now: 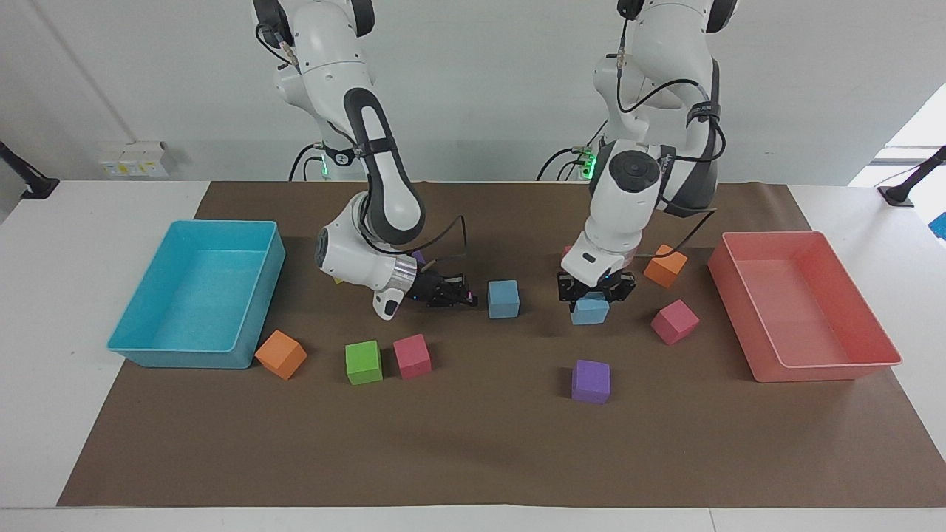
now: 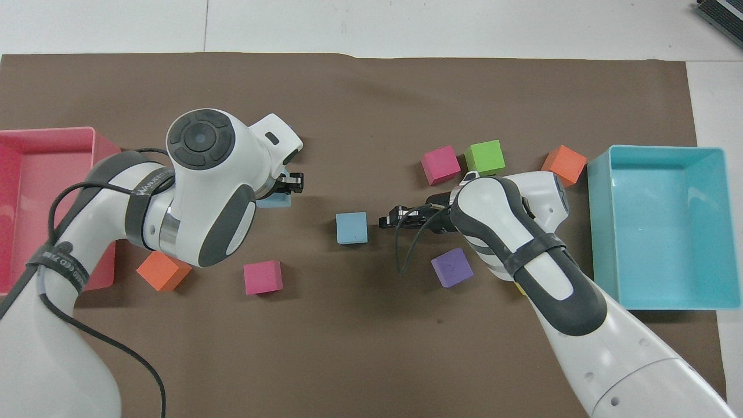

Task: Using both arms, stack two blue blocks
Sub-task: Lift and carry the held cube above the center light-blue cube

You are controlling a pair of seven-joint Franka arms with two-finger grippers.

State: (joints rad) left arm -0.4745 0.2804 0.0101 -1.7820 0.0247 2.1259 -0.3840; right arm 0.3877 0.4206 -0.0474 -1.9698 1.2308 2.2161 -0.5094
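Left gripper (image 1: 593, 290) fingers pinching a blue block (image 1: 590, 310) well above the surface, right gripper (image 1: 467, 294) fingers pressed together, empty, low beside the second blue block (image 1: 503, 298) resting just past their tips

This is my lab, a room for testing robots. My two white robot arms (image 1: 369, 170) are fixed at one end of a white table (image 1: 74, 258). A plain white wall (image 1: 480, 74) is right by them. A brown paper mat (image 1: 473, 443) lies flat on the table. On it sit little foam cubes (image 1: 363, 362) in many colors, a blue tray (image 1: 199, 295) and a pink tray (image 1: 805, 310). Black cables (image 1: 562, 159) run to the arms, and small green lights (image 1: 587, 164) glow at the bottom of them.
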